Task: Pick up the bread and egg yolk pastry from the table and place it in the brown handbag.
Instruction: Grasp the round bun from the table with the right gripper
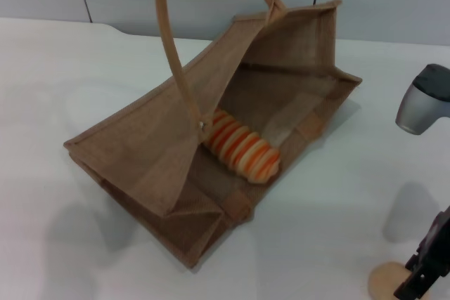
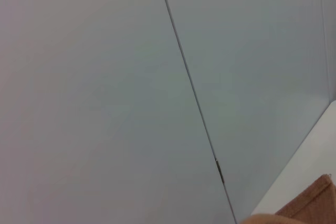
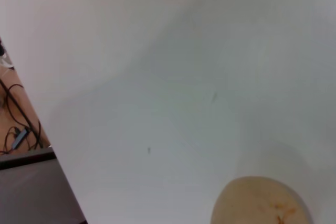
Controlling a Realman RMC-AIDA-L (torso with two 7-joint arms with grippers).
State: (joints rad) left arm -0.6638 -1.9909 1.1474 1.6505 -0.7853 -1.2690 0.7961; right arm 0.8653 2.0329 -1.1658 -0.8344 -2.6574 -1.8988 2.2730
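Note:
The brown handbag (image 1: 232, 138) lies open on the white table, its long tan handles standing up. The bread (image 1: 242, 147), orange-striped and ridged, rests inside the handbag on its lower wall. At the table's near right edge sits the egg yolk pastry (image 1: 388, 283), pale and round; it also shows in the right wrist view (image 3: 260, 203). My right gripper (image 1: 417, 280) hangs just beside and over the pastry's right side, covering part of it. The left gripper is out of view; its wrist camera catches only a corner of the handbag (image 2: 315, 203).
The white table (image 1: 84, 103) stretches around the bag, with a grey panelled wall (image 2: 131, 77) behind it. A table edge, with cables on the floor beyond it (image 3: 18, 129), shows in the right wrist view.

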